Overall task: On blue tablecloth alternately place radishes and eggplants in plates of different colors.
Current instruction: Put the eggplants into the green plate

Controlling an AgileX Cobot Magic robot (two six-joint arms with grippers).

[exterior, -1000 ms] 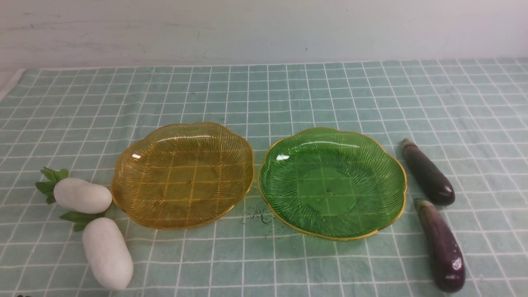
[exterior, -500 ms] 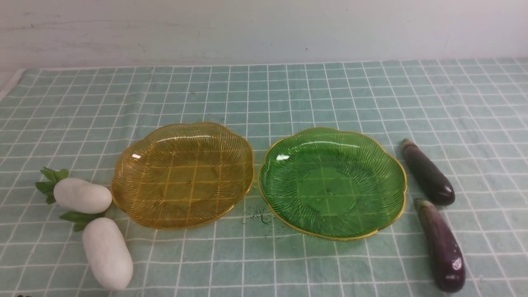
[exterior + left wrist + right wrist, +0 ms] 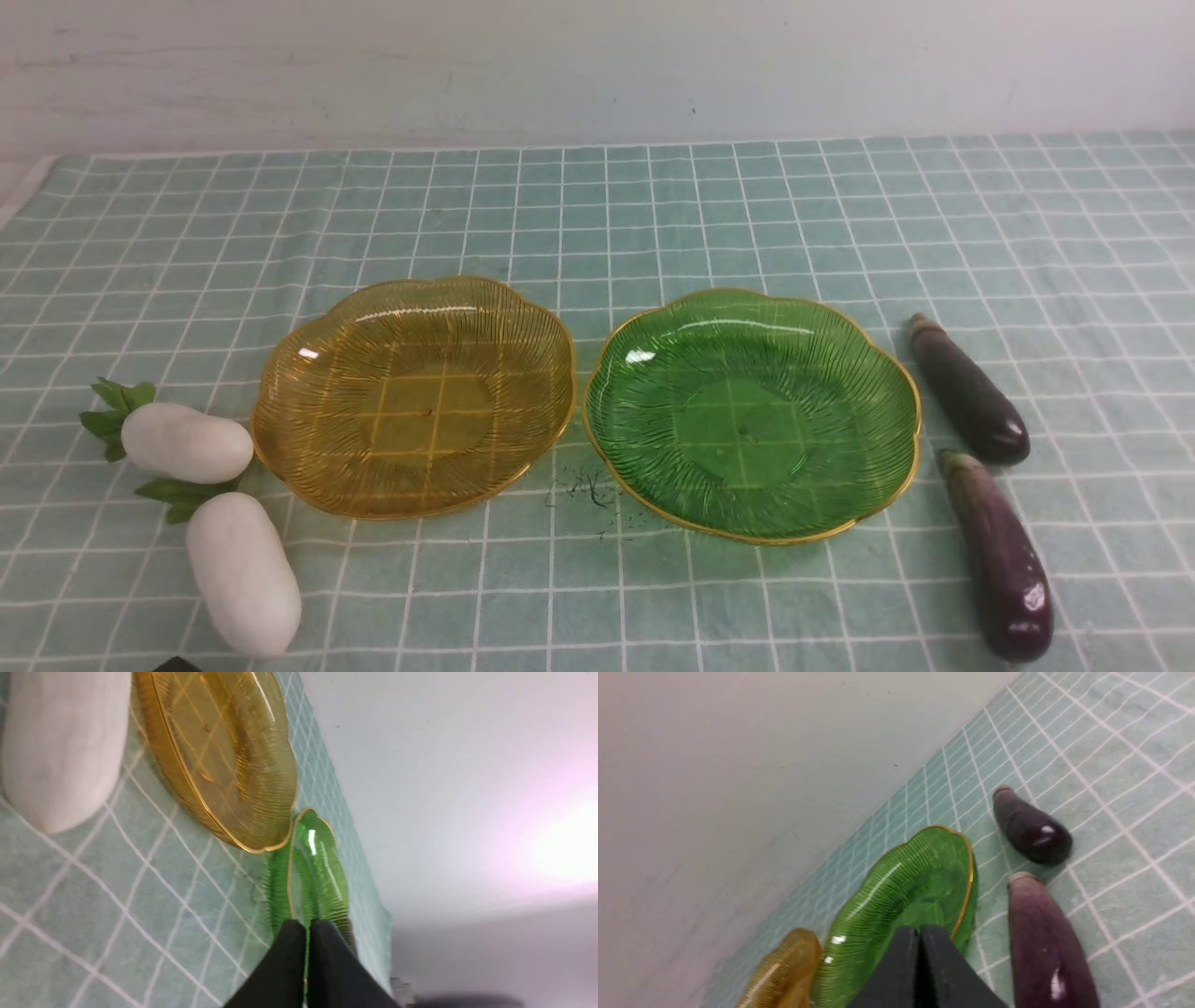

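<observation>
Where the blue tablecloth point(image 3: 653, 215) reaches its far edge, a plain off-white wall point(image 3: 597, 65) rises straight behind it, faintly scuffed. Thin white lines divide the pale teal cloth into small squares. It covers the table across the front view, apart from a pale bare strip point(image 3: 14, 191) at the far left corner. A small dark scribbled mark point(image 3: 588, 490) sits on the cloth between the plates' near edges.

2 plates lie side by side near the middle, rims almost touching: the amber-yellow plate point(image 3: 415, 397) on the left and the green plate point(image 3: 752, 415) on the right. Both are ribbed, scalloped and gold-rimmed.

2 radishes lie on the cloth left of the amber one. The far radish point(image 3: 187, 442) lies crosswise, its rounded end just beside that rim. The near radish point(image 3: 245, 574) lies lengthwise, closer to the robot.

2 eggplants lie on the cloth right of the green plate, roughly end to end, stem caps pointing away from the robot: the far eggplant point(image 3: 971, 392) and the near eggplant point(image 3: 999, 555).

All 4 vegetables are outside the plates.

The left gripper point(image 3: 307, 925) has its 2 black fingers pressed together, gripping nothing. The right gripper point(image 3: 919, 929) is likewise closed and empty, and its wrist view shows the eggplants just beside it.
</observation>
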